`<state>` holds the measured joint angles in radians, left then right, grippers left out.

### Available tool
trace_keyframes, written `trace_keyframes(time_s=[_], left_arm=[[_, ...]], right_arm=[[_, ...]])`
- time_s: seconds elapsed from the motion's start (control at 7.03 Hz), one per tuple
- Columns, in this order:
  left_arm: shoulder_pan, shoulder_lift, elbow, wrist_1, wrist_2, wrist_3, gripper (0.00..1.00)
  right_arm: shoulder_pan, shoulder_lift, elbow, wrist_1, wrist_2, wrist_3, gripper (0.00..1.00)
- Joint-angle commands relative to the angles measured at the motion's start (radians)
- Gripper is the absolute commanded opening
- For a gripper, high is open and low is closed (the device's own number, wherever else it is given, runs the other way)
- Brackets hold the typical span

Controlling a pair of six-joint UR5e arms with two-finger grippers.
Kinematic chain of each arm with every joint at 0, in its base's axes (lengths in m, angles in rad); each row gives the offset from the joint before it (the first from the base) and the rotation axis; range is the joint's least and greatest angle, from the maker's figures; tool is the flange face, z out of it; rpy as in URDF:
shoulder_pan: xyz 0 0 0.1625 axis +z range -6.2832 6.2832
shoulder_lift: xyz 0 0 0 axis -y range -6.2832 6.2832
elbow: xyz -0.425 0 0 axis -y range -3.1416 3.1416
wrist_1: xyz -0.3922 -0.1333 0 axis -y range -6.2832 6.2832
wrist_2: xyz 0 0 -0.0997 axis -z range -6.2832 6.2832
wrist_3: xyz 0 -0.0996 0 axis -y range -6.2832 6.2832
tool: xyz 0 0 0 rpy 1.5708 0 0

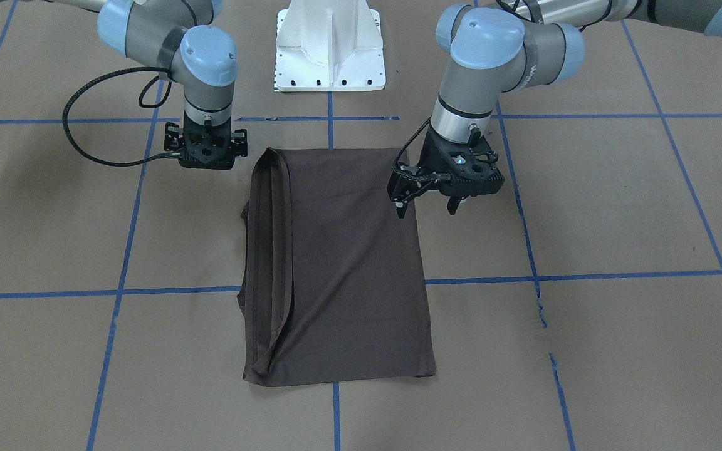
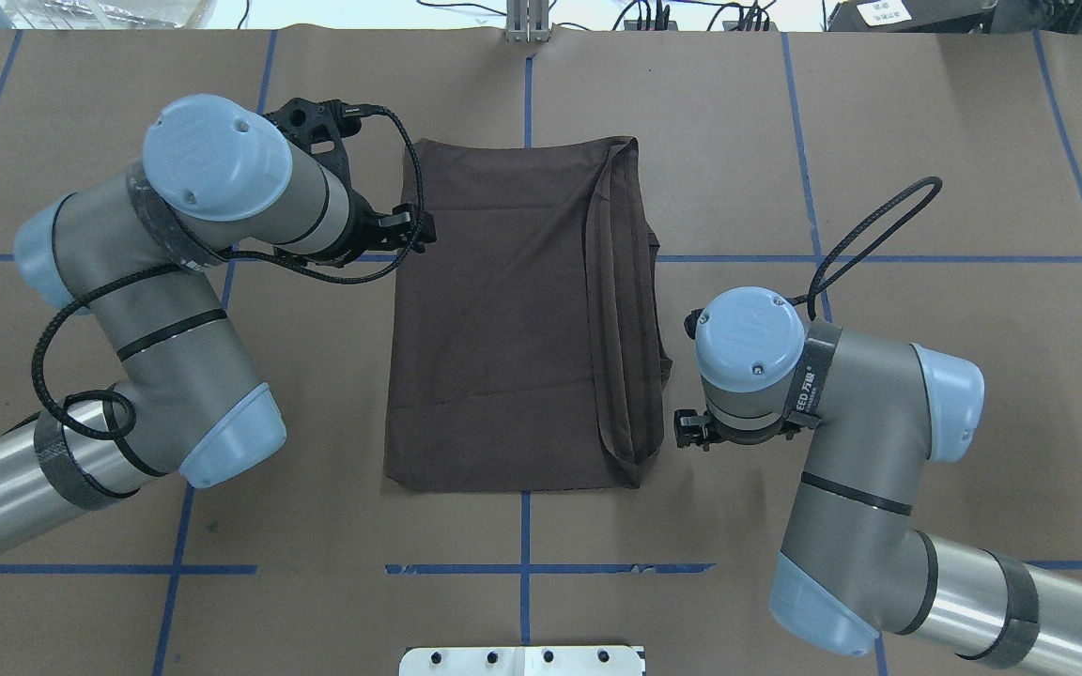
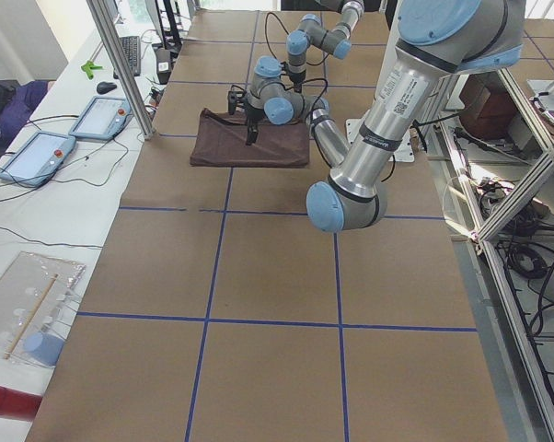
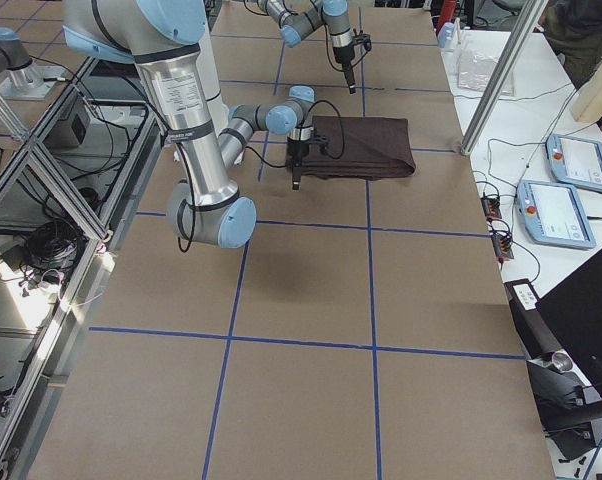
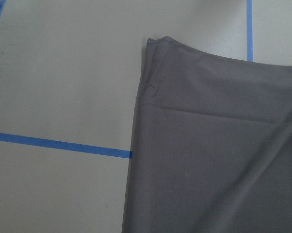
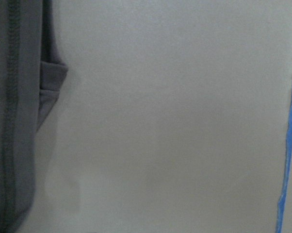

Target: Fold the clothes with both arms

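Observation:
The dark brown T-shirt [image 1: 348, 263] lies flat on the table, folded into a tall rectangle, with a hemmed fold running along its robot's-right side [image 2: 621, 310]. It also shows in the left wrist view [image 5: 214, 160] and at the edge of the right wrist view [image 6: 15, 121]. My left gripper [image 1: 427, 207] is open and empty, hovering over the shirt's left edge [image 2: 409, 230]. My right gripper [image 1: 206, 153] points down just off the shirt's near right corner [image 2: 691, 432], apart from the cloth. Its fingers are hidden, so I cannot tell whether it is open or shut.
The white pedestal base [image 1: 329, 50] stands at the robot's side of the table. Blue tape lines [image 1: 329, 125] cross the brown table cover. Teach pendants [image 3: 38, 157] and a metal frame post [image 3: 121, 64] stand beyond the far edge.

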<state>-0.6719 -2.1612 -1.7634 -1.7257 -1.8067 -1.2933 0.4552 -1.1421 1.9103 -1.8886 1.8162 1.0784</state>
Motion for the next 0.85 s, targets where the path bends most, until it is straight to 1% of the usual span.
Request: trace_keyframes(time_s=[0.0, 0.14, 0.28, 0.43, 0.71], left_arm=[[0.000, 0.000, 0.001, 0.000, 0.000, 0.002, 1.00], [0.000, 0.000, 0.001, 0.000, 0.000, 0.002, 1.00], [0.000, 0.000, 0.001, 0.000, 0.000, 0.002, 1.00], [0.000, 0.004, 0.001, 0.000, 0.000, 0.002, 1.00], [0.000, 0.004, 0.001, 0.000, 0.000, 0.003, 1.00]], right_arm=[[0.000, 0.095, -0.034, 0.013, -0.002, -0.011, 1.00], [-0.013, 0.160, -0.101, 0.026, -0.005, -0.008, 1.00], [-0.030, 0.188, -0.166, 0.095, -0.008, -0.005, 1.00], [-0.036, 0.193, -0.200, 0.123, -0.006, -0.008, 1.00], [-0.047, 0.211, -0.217, 0.123, -0.002, -0.014, 1.00]])
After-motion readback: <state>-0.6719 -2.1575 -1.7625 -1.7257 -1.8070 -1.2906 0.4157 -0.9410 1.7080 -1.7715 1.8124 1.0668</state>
